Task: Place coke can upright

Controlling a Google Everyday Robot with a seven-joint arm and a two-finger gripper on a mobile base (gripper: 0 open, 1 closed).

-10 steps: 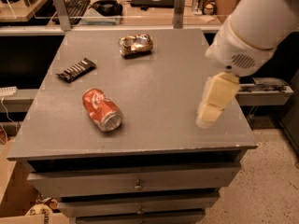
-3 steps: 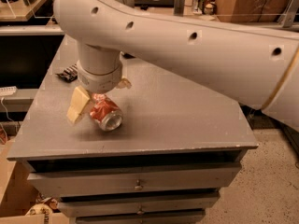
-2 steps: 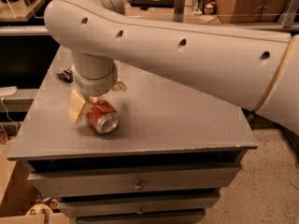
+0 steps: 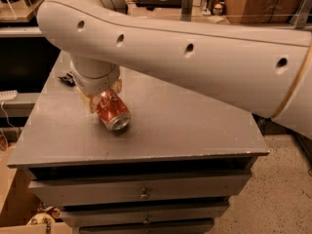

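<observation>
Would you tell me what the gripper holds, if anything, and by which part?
It cannot be told: the gripper is at the far end of the coke can, which lies on its side on the table, but no firm hold shows.

Single view, set high and in front of the surface (image 4: 195,130), angled down across it. Close range: the arm (image 4: 195,57) passes right by the lens and fills the upper frame. Drawers (image 4: 141,191) show front-on at the bottom. Gripper (image 4: 102,97) sits left of centre, at the coke can (image 4: 114,114).
</observation>
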